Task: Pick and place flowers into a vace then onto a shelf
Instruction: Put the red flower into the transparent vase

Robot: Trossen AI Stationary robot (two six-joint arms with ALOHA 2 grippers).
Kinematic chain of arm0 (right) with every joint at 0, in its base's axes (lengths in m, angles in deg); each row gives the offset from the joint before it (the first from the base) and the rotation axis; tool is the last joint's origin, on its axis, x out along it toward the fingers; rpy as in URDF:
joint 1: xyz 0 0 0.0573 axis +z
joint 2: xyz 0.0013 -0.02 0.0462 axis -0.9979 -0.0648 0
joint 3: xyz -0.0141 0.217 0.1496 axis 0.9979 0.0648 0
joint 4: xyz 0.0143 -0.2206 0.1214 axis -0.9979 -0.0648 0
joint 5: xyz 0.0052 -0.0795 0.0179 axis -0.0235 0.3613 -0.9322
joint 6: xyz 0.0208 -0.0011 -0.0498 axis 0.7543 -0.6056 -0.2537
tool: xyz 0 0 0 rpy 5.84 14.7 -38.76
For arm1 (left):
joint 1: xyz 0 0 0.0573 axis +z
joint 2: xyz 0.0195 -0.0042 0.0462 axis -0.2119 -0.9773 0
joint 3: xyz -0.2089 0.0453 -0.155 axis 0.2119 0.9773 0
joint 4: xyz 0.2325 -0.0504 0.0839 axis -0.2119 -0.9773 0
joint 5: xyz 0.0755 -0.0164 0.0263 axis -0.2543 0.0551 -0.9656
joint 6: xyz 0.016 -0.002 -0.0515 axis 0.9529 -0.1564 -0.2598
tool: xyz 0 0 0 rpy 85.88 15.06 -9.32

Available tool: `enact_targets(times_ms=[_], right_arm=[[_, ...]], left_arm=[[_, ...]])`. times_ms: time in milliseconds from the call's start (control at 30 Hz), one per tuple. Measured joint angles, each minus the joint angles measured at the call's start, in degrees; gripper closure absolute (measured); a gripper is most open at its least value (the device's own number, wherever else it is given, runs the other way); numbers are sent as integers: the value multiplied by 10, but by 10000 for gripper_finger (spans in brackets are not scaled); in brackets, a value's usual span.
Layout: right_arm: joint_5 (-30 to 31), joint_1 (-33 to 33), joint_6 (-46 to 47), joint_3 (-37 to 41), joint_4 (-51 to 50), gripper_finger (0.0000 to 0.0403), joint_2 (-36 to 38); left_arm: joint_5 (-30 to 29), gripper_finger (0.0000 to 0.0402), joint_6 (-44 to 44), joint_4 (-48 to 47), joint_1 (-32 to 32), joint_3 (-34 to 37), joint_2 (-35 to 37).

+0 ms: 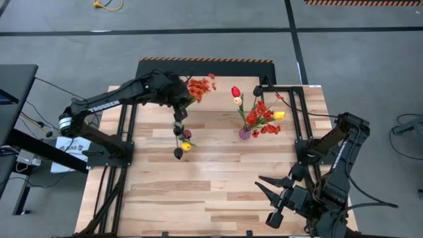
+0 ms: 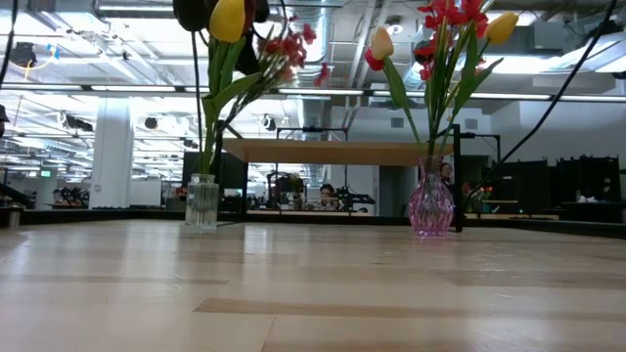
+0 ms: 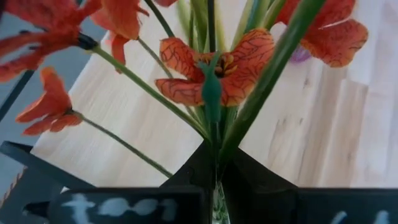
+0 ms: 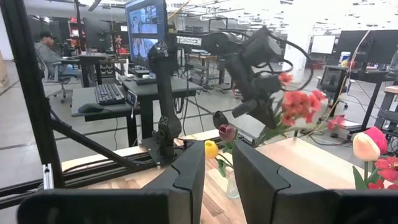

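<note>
The left arm reaches from about nine o'clock across the worktop (image 1: 198,192) toward its far edge, elbow bent. Its end effector (image 1: 180,98) is clamped together on the green stems of a spray of red-orange blossoms (image 1: 200,86). It holds the spray over a clear glass vase (image 2: 201,202) that stands on the worktop with a yellow tulip (image 1: 186,146) and dark maroon tulips (image 1: 178,129) in it.

At about three o'clock from that vase, well apart, a pink vase (image 2: 431,207) holds red, cream and yellow flowers (image 1: 261,118). The shelf (image 2: 333,152) stands behind both vases.

The right arm is folded at about four o'clock, near the worktop's near corner. Its end effector (image 1: 272,198) hangs there with the fingers parted, gripping nothing.
</note>
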Motion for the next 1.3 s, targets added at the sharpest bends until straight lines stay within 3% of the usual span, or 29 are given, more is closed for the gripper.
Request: enact_targets(times_ms=[767, 1033, 1300], right_arm=[[-34, -28, -1, 0, 28, 326, 0], [-34, -29, -1, 0, 28, 326, 0], [-33, -34, -1, 0, 30, 326, 3]], left_arm=[[13, 399, -3, 54, 1, 32, 120], [31, 399, -15, 265, 21, 252, 288], [24, 399, -11, 286, 43, 316, 418]])
